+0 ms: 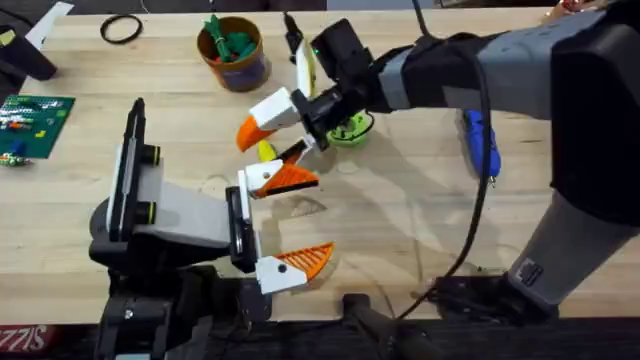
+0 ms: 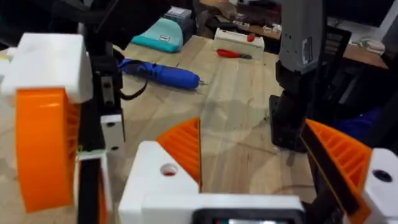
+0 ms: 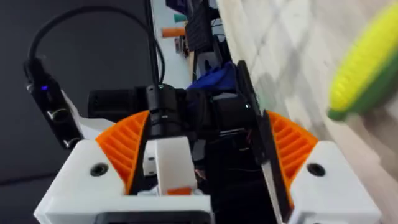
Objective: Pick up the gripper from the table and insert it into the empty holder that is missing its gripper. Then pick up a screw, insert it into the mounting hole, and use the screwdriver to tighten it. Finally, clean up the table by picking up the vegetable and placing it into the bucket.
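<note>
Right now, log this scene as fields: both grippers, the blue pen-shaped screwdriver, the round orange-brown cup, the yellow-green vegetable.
left gripper: open, nothing between
right gripper: extends across the middle, beside the left gripper
blue pen-shaped screwdriver: lying on the wooden table, untouched
orange-brown cup with blue band: upright, far side, green items inside
yellow-green vegetable: on the table, outside the cup

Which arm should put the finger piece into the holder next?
Neither yet. The right gripper holds nothing between its pads; the left gripper stands open and empty.
</note>
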Controlling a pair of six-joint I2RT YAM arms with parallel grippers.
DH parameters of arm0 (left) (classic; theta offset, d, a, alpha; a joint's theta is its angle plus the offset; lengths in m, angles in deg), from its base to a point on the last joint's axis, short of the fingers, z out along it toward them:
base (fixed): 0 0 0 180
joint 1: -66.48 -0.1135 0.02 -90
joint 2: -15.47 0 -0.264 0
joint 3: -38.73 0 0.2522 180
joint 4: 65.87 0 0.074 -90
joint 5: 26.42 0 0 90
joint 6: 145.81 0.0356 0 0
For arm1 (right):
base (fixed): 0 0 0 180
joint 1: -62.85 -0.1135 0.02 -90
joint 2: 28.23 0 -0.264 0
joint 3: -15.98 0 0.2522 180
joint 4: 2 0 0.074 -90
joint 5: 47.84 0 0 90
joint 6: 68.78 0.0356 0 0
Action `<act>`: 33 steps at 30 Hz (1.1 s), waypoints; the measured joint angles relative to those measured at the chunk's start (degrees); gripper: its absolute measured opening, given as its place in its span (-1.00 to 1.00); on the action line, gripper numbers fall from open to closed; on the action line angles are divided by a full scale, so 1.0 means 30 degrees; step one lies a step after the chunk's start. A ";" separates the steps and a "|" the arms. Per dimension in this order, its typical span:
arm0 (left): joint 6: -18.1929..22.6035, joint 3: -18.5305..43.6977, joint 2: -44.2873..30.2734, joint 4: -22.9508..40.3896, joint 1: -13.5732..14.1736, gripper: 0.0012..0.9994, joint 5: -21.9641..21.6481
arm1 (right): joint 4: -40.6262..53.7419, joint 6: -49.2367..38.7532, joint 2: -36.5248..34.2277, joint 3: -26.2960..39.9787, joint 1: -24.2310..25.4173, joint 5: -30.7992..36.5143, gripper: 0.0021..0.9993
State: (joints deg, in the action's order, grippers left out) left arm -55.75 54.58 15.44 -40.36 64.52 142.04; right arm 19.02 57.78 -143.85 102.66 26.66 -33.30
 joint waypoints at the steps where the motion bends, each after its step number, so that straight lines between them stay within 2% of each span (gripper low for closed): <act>1: 0.0000 0.0000 0.0000 0.0000 0.0000 0.97 0.0000 | 0.0699 -0.0204 -0.0006 -0.0007 0.0198 0.0020 0.99; 7: 0.0006 -0.0006 0.0000 0.0000 0.0000 0.97 -0.0007 | 0.6429 -0.3377 0.0196 -0.0026 0.1350 0.0297 1.00; 19: 0.0357 -0.0007 0.0000 -0.0007 0.0000 0.97 -0.0015 | 1.2986 -0.9448 0.3686 -0.0079 0.3097 0.0320 0.99; 24: 0.0364 -0.0007 0.0000 -0.0002 0.0000 0.97 -0.0007 | 1.3733 -1.1763 0.4674 -0.1335 0.3838 -0.0679 0.99; 33: 0.0364 -0.0007 0.0000 -0.0007 0.0000 0.97 -0.0007 | 1.3945 -1.5752 0.4904 -0.5896 0.5828 -0.3444 0.99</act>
State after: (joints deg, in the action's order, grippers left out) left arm -54.66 54.56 15.44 -40.38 64.52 142.01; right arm 60.86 10.52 -129.13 84.98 44.15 -43.64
